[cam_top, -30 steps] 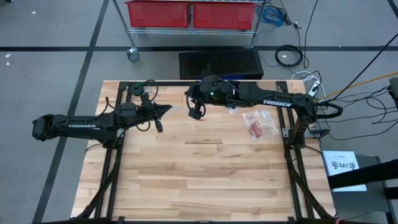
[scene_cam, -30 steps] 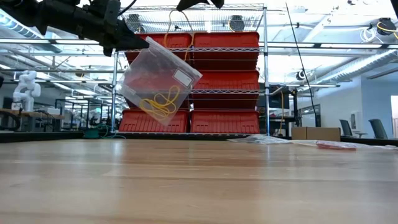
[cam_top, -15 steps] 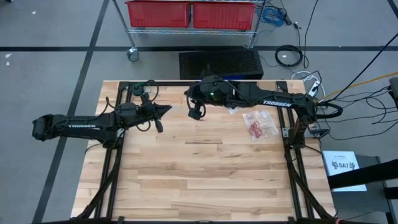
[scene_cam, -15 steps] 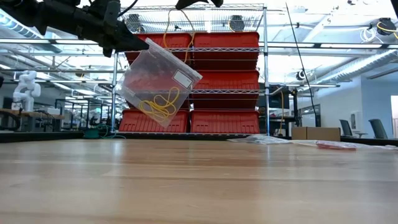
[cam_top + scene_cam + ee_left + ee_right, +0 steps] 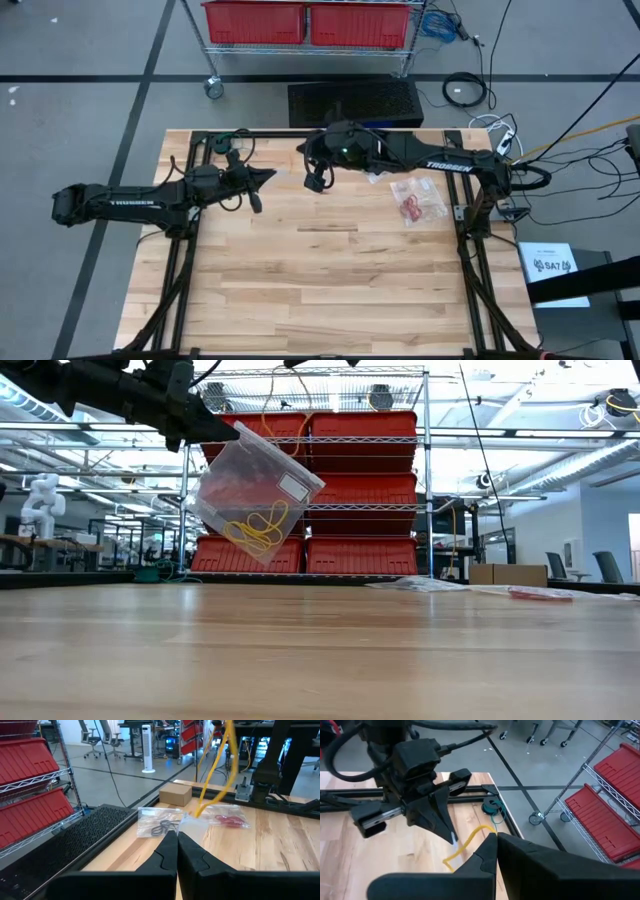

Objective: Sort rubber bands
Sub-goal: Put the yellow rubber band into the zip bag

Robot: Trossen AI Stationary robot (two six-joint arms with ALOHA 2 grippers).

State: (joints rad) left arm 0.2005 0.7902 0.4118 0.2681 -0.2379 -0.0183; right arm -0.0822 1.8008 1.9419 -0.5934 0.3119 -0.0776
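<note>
From above, the left gripper (image 5: 262, 178) and right gripper (image 5: 316, 183) sit close together over the table's far half, while a bag with red bands (image 5: 415, 203) lies to the right. From table height, the left gripper pinches a corner of the clear bag (image 5: 256, 492), which already holds yellow rubber bands (image 5: 255, 528). At the right wrist, closed fingers grip one yellow band (image 5: 468, 843) (likely headed for that bag); keep the mouth open and feed the loop slowly
</note>
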